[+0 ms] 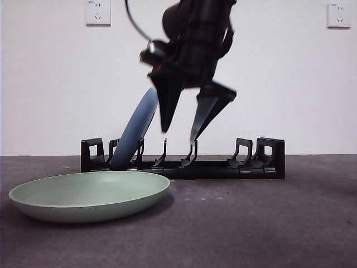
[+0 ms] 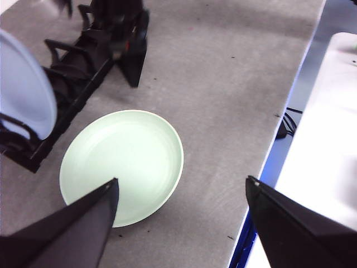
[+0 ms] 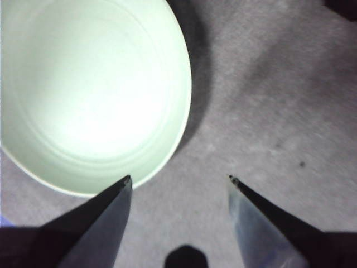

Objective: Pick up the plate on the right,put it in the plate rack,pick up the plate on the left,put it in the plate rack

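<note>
A pale green plate lies flat on the dark table in front of the plate rack's left end; it also shows in both wrist views. A blue plate stands tilted in a left slot of the black plate rack. My right gripper hangs open and empty just above the rack's middle, right of the blue plate. High over the table, my left gripper is open and empty, with the green plate below it.
The table's edge runs close beside the green plate, with a white surface beyond it. Two wall sockets sit on the white wall behind the rack.
</note>
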Controlling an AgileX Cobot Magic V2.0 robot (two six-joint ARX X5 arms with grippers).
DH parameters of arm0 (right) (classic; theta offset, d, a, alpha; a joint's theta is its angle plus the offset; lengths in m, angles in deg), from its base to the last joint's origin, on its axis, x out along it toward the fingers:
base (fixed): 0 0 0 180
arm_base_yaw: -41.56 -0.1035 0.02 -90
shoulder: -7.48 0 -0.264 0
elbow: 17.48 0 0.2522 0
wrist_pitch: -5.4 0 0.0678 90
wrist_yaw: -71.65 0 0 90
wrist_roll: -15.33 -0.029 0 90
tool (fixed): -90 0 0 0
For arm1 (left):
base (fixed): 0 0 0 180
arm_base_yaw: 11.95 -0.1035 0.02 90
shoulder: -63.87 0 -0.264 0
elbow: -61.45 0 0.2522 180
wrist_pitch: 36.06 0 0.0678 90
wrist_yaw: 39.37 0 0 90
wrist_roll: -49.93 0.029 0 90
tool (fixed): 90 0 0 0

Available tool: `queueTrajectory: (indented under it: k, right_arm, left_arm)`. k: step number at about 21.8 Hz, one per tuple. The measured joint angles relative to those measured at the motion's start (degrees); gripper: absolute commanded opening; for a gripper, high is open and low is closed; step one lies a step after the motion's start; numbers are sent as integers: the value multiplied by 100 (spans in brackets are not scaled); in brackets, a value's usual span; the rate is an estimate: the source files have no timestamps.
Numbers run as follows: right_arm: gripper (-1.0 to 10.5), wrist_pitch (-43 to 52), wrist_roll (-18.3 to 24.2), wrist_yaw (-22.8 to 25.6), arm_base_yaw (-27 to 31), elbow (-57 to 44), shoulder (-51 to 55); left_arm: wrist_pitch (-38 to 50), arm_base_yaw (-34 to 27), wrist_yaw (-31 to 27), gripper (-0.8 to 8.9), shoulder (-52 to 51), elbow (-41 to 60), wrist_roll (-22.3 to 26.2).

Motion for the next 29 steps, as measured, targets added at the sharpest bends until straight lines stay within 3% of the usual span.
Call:
queueTrajectory:
  k: [29]
  right_arm:
    - [280,1147,-245,190,-149,-140,-595]
  left_arm:
    - [-2,378,-17,387,229,0,11]
